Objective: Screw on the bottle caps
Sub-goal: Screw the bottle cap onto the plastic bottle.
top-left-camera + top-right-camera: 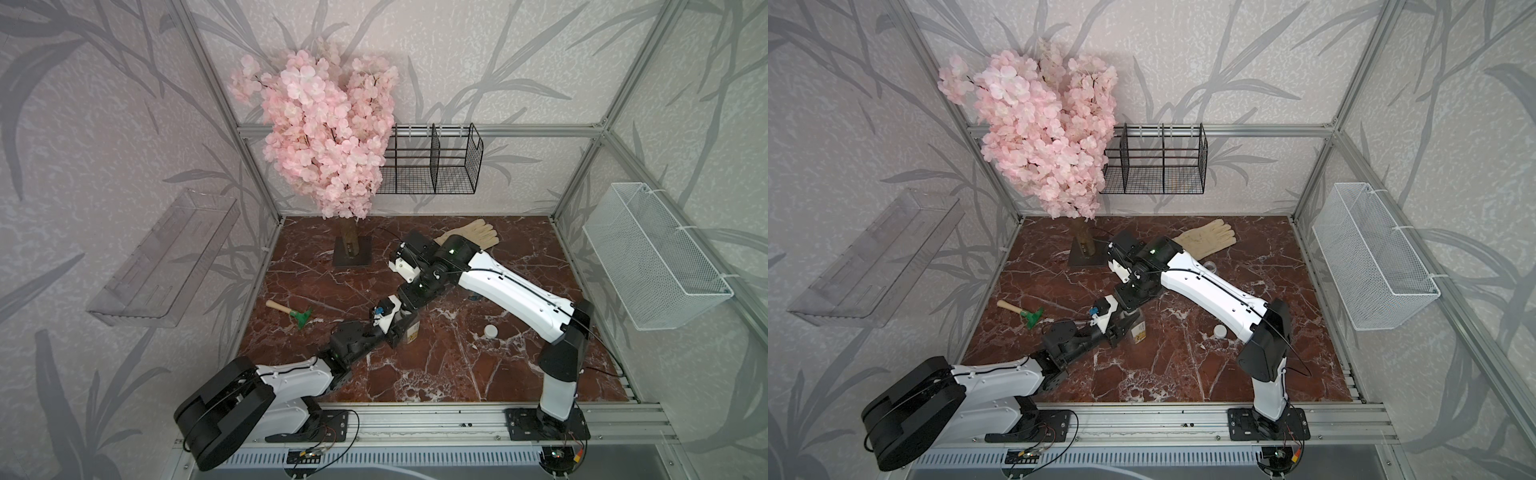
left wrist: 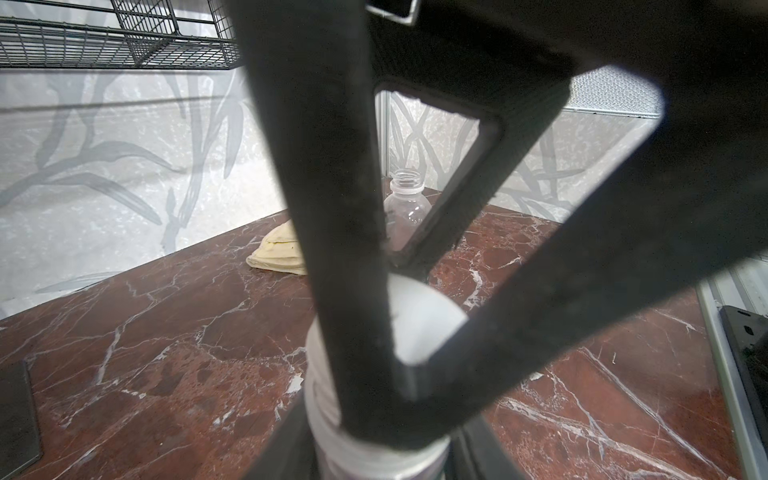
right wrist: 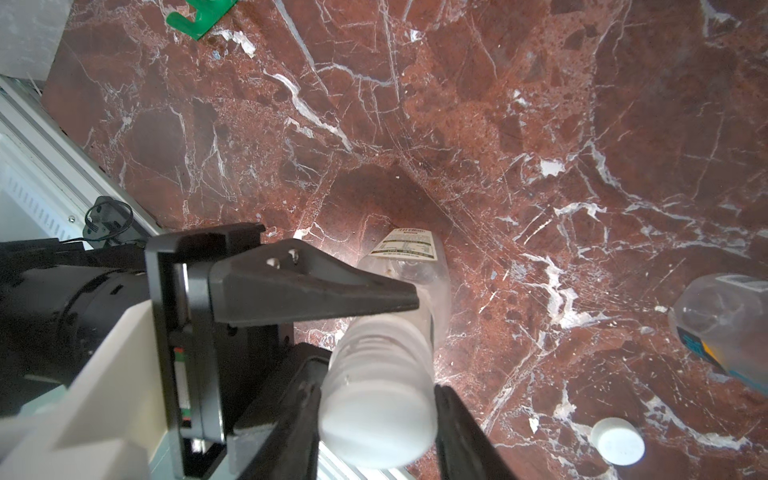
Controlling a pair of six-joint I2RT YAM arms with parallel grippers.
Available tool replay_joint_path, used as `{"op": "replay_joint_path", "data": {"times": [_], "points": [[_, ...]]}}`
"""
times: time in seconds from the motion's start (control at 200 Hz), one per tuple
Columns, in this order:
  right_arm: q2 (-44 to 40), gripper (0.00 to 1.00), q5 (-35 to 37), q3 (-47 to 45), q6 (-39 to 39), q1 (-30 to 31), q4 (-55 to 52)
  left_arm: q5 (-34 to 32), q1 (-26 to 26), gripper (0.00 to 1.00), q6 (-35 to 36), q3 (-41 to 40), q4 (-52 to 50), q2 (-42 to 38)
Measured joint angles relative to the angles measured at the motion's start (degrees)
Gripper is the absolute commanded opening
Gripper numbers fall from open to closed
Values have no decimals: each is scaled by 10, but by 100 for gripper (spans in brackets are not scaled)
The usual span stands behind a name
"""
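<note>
A clear bottle (image 1: pixel 412 330) with a white-yellow label stands upright mid-table, seen in both top views (image 1: pixel 1138 330). My left gripper (image 2: pixel 382 457) is shut on its neck from the side; one of its fingers (image 3: pixel 311 291) shows in the right wrist view. On the bottle's mouth sits a white bottle cap (image 3: pixel 376 419), and my right gripper (image 3: pixel 376 415) reaches down over it with both fingers against its sides. A second white cap (image 1: pixel 491 331) lies loose on the table to the right. The other bottle (image 2: pixel 405 208), uncapped, with a blue label (image 3: pixel 723 324), stands behind, mostly hidden under the right arm.
A green hand rake (image 1: pixel 291 311) lies left of the bottle. A tan glove (image 1: pixel 473 232) lies at the back. The pink blossom tree (image 1: pixel 320 137) stands on a dark base (image 1: pixel 352 251) at the back left. A black wire basket (image 1: pixel 432 162) and a white mesh basket (image 1: pixel 656 257) hang on the walls.
</note>
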Motion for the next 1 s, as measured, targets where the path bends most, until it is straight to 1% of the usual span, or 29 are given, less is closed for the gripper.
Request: {"op": "replay_joint_path", "data": {"times": [0.51, 1.005], "points": [[16, 50, 0, 15, 1, 0, -12, 2, 0, 36, 0, 3, 0, 4], [18, 60, 0, 29, 6, -2, -24, 6, 0, 36, 0, 3, 3, 5]]}}
